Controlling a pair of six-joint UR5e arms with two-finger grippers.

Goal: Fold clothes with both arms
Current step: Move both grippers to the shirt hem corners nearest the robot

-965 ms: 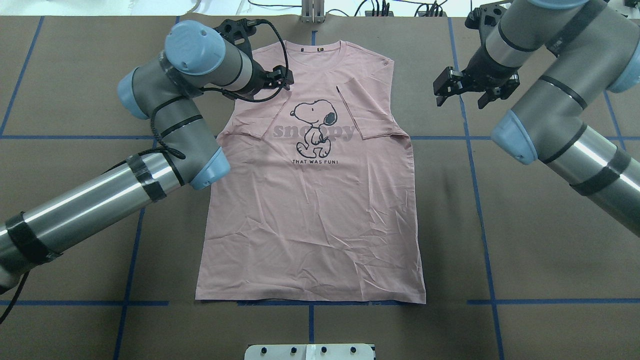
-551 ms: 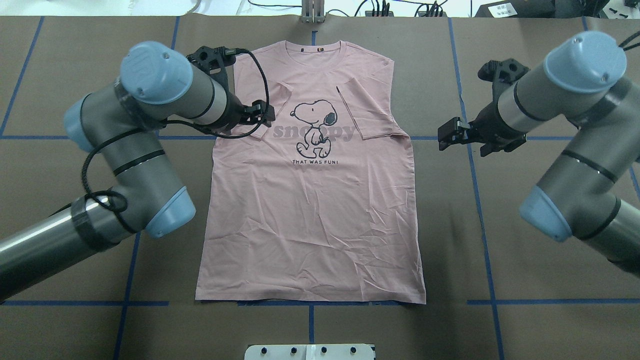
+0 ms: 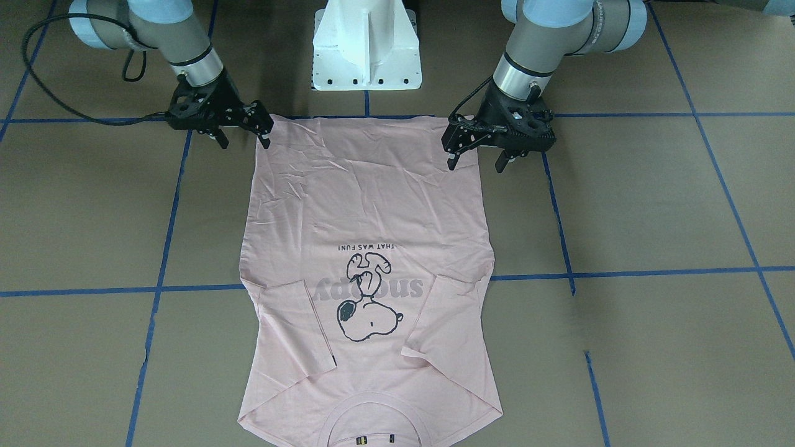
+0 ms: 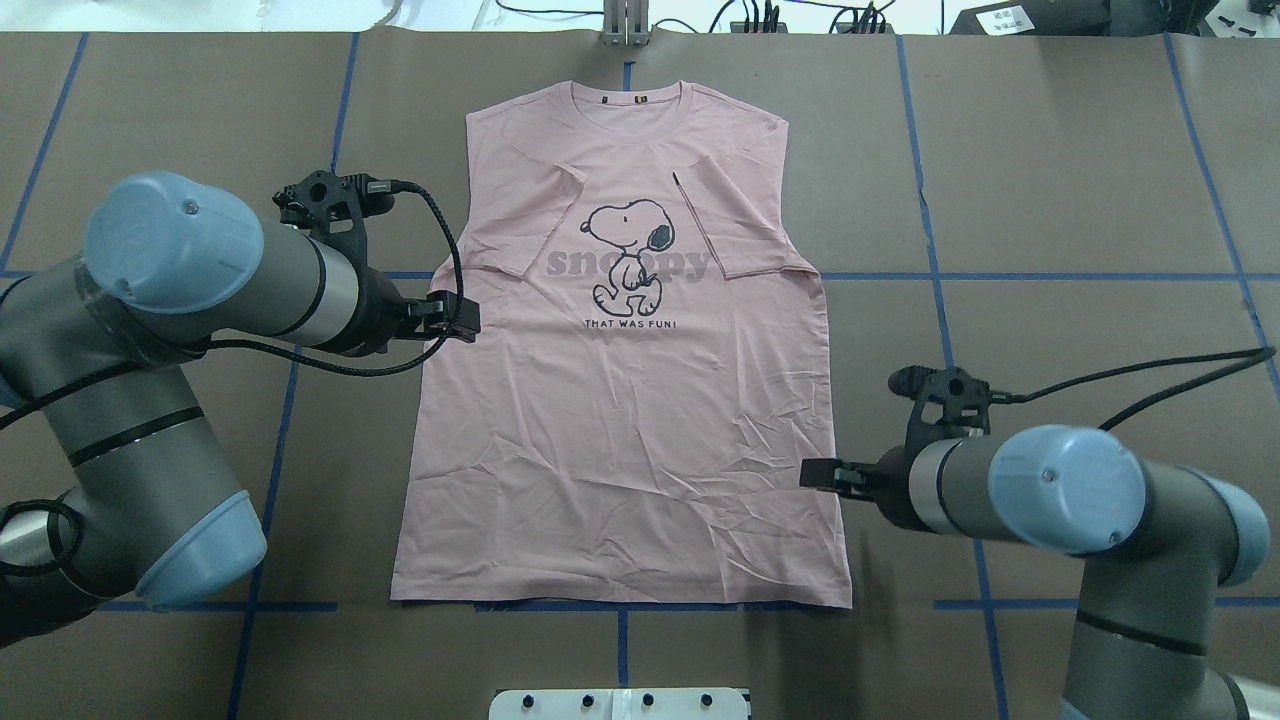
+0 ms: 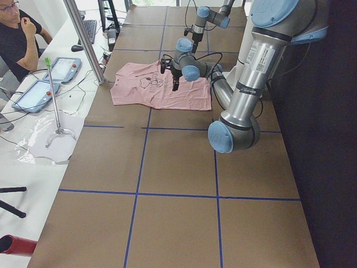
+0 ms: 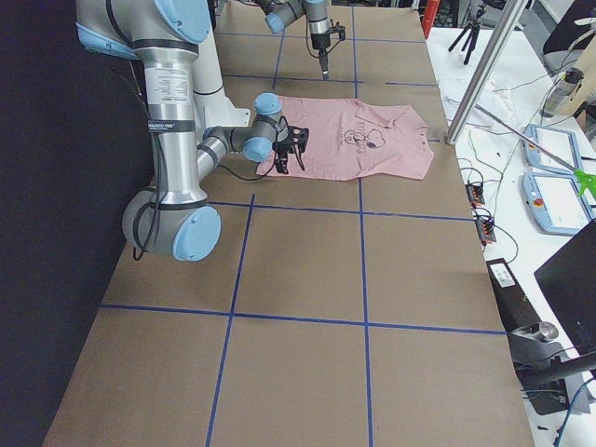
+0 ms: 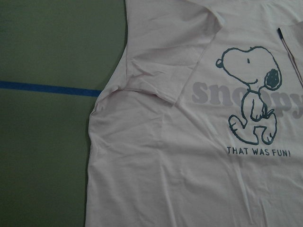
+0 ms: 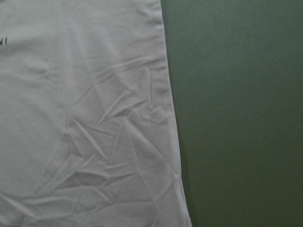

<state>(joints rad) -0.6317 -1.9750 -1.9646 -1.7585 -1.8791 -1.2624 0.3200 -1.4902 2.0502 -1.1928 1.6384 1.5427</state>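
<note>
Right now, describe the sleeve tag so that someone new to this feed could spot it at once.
Find the pink T-shirt flat on the table, collar away from the robot. Both sleeves are folded in beside the dog print; take the sleeve on the robot's right. The tag is the small black mark at the collar end of its hem; the other sleeve shows none.

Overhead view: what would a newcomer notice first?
The pink T-shirt lies flat on the brown table, both sleeves folded in beside its dog print. The left gripper is at the shirt's left edge, and the right gripper is at its right edge.
</note>
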